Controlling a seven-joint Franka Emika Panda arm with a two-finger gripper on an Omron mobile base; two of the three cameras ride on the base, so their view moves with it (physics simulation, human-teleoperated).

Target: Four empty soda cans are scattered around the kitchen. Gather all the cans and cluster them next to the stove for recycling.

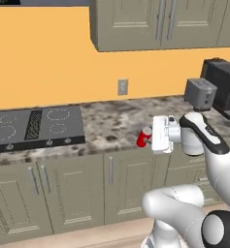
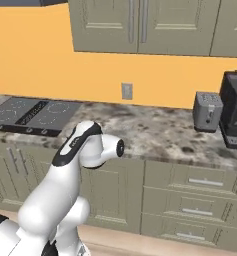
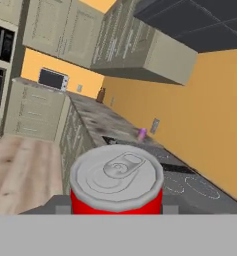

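My gripper (image 1: 146,138) is shut on a red soda can (image 1: 143,137) with a silver top. It holds the can just above the front edge of the granite counter, to the right of the stove (image 1: 34,125). In the hand view the red can (image 3: 116,182) fills the lower middle between my fingertips (image 3: 60,204), tilted with the hand. The black cooktop (image 3: 182,180) lies beyond it. A purple-pink soda can (image 3: 142,133) stands on the counter past the stove's far side. The stove (image 2: 35,115) also lies at the left of the right base view.
A silver toaster (image 1: 200,93) and a dark boxy appliance (image 1: 224,85) stand at the counter's right end. Upper cabinets (image 1: 160,22) hang over the counter. A wall outlet (image 1: 123,87) sits behind it. Farther along are a microwave (image 3: 52,78) and a brown bottle (image 3: 101,95).
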